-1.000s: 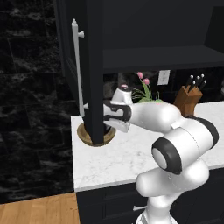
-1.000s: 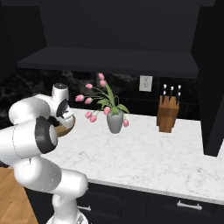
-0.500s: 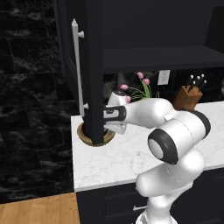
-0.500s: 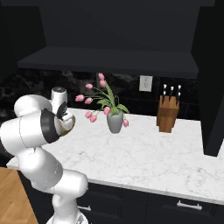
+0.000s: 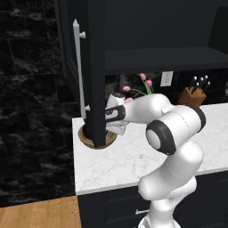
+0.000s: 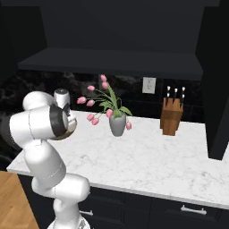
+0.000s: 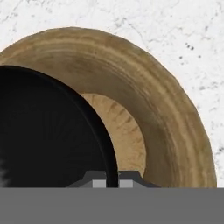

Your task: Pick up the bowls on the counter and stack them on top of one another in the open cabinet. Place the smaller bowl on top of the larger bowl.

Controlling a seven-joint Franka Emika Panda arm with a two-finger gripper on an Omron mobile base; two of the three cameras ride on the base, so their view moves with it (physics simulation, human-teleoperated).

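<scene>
The open cabinet (image 5: 95, 67) looms over the counter (image 5: 129, 160). There the wooden bowl (image 7: 144, 109) sits at the left end, with the gripper (image 7: 113, 178) clenched on the dark bowl's rim. I'd lift straight up, avoiding the door.

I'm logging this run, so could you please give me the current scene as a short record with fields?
bowl: tan wooden bowl with a dark bowl over it, at the left end of the counter, partly behind the cabinet door's edge
gripper: gripper shut, fingertips close together right over the bowl; whether it grips anything cannot be told
cabinet: dark cabinet above the counter, door open
other items: vase of pink flowers, knife block against the backsplash
</scene>
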